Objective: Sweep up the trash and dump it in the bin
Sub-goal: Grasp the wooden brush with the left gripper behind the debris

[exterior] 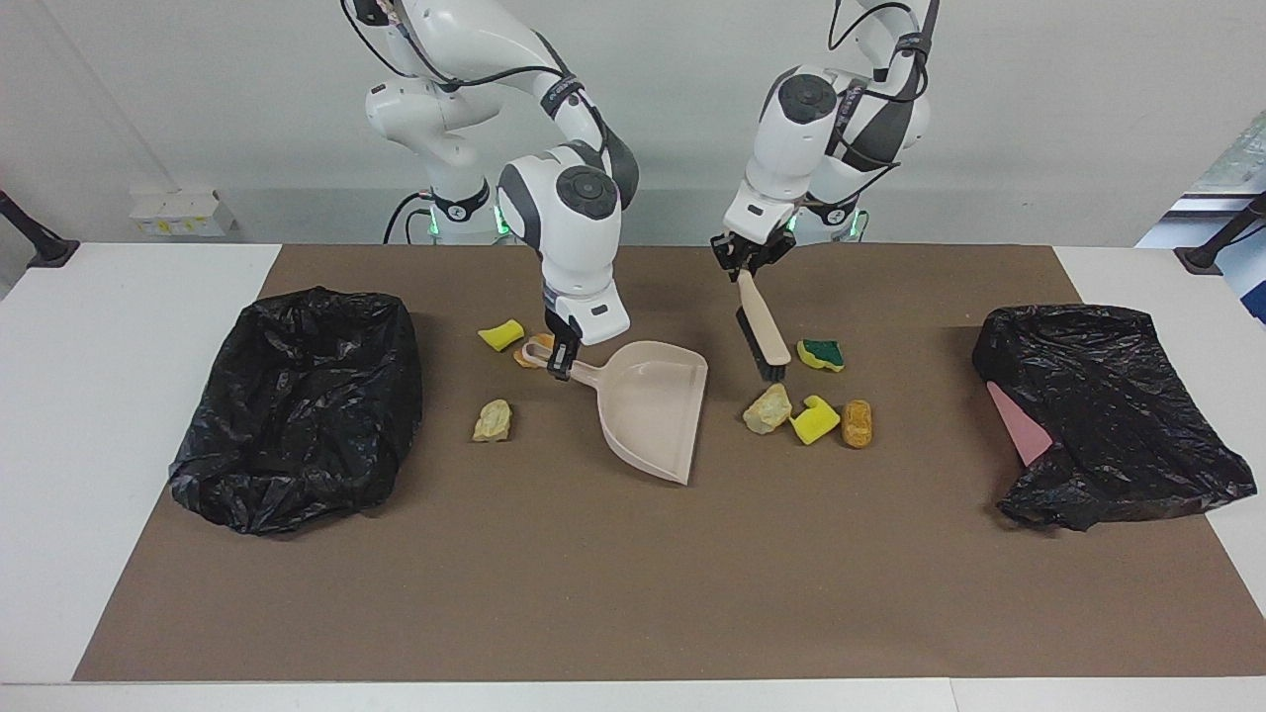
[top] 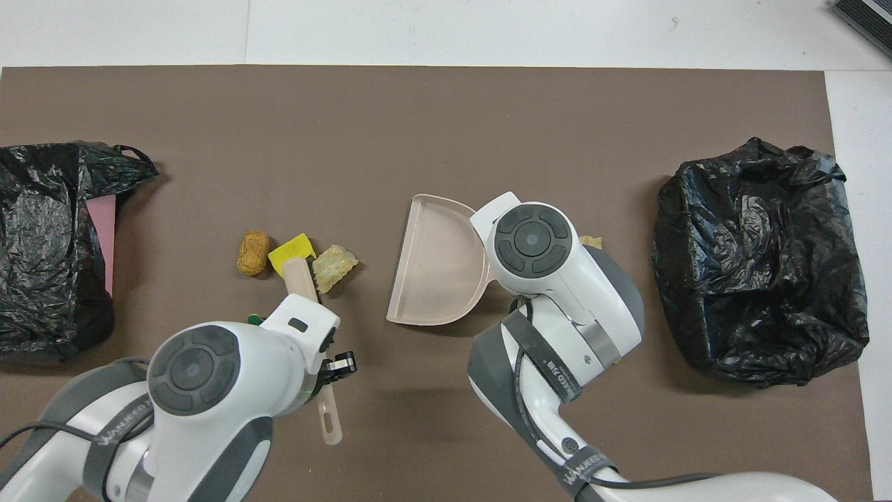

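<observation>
**Brush over the scraps, dustpan set at mid-worktop**

We see the left gripper (exterior: 749, 259) clamped on the handle of a beige brush (exterior: 762, 329), which slants down so that its dark bristles hang just above the mat, over the spot between the green-backed sponge bit (exterior: 821, 353) and the pale lump (exterior: 768, 409). Beside that lump lie a yellow sponge bit (exterior: 814, 419) and an orange-brown piece (exterior: 857, 422), the three in a row, close together or touching, toward the left arm's end of the worktop (exterior: 129, 326).

We find the right gripper (exterior: 559, 356) closed on the handle of the beige dustpan (exterior: 653, 407), whose pan rests on the brown mat (exterior: 613, 574) near the middle, its wide mouth turned toward the left arm's end. Near the handle lie another yellow sponge bit (exterior: 501, 334) and an orange piece (exterior: 534, 348), partly hidden by the gripper. A second pale lump (exterior: 492, 420) sits farther from the robots.

A black-lined bin (exterior: 297, 405) stands at the right arm's end; a crumpled black bag (exterior: 1108, 410) with something pink showing lies at the left arm's end.
</observation>
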